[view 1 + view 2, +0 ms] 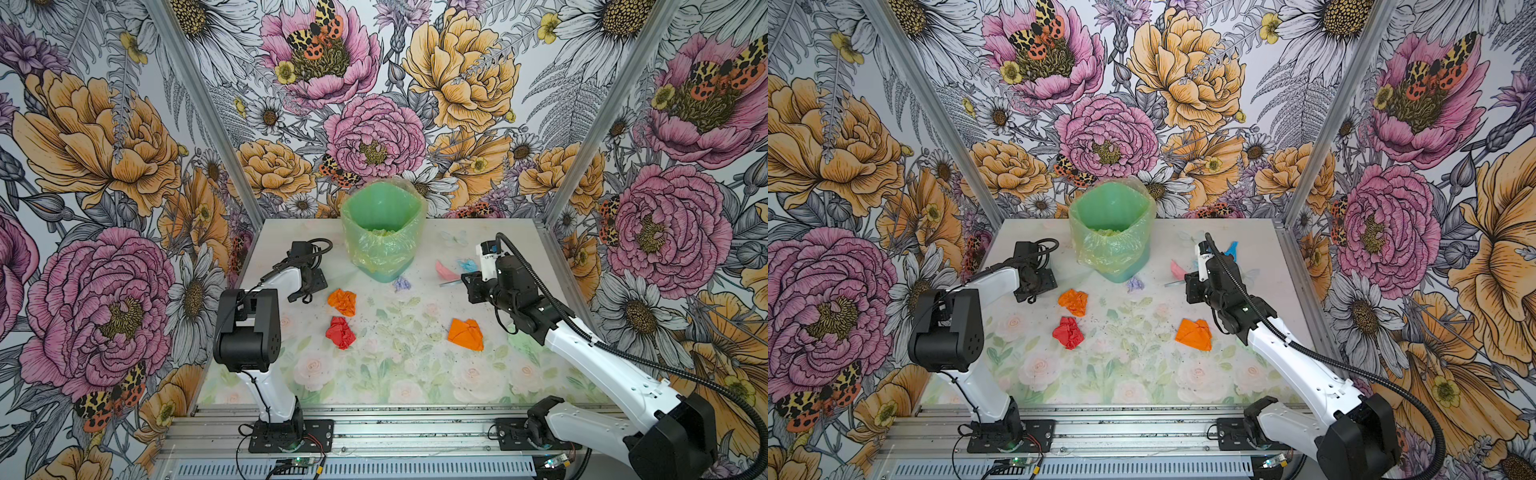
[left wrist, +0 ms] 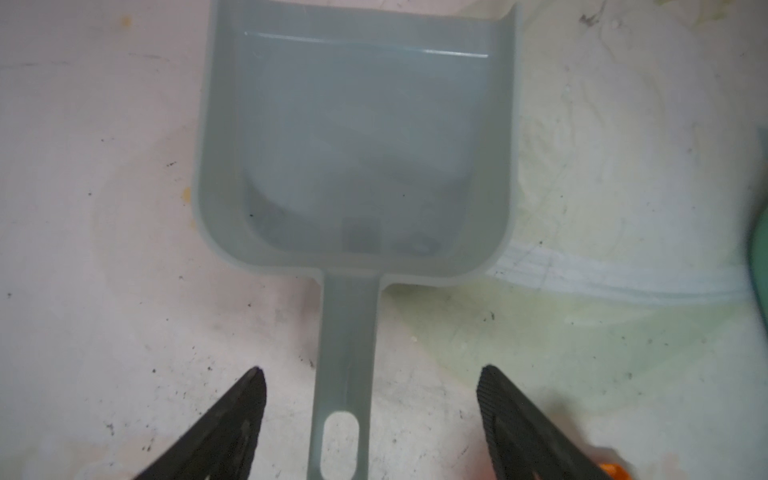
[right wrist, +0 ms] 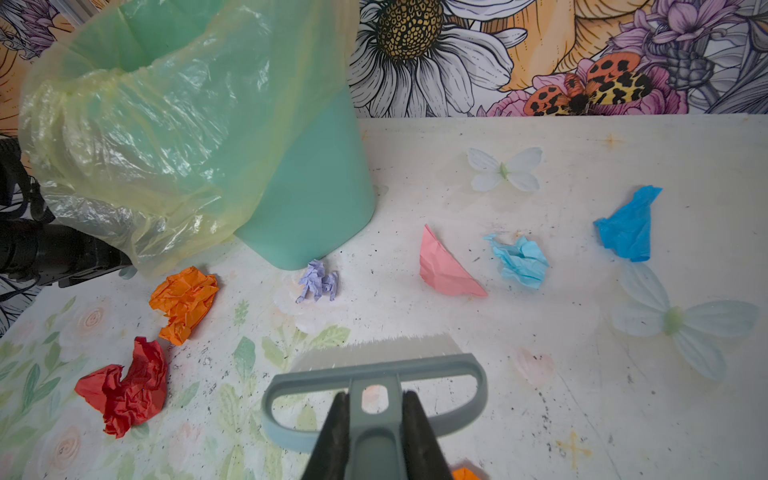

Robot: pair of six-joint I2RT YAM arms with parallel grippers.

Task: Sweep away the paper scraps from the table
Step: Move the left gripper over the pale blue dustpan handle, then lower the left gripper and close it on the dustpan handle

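Right gripper, lower centre of the right wrist view, is clamped on the brush handle. Six paper scraps lie unswept across the middle of the frame on the table.

Left wrist view: left gripper jaws stand apart astride the dustpan handle, touching nothing; pan empty.

Both top views: scraps scattered mid-table below the bin.

Judgement: sweeping not yet effective; all collection outstanding.

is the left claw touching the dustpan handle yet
Apart. The left wrist view shows the left claw open, bare table between its tips and the dustpan handle.
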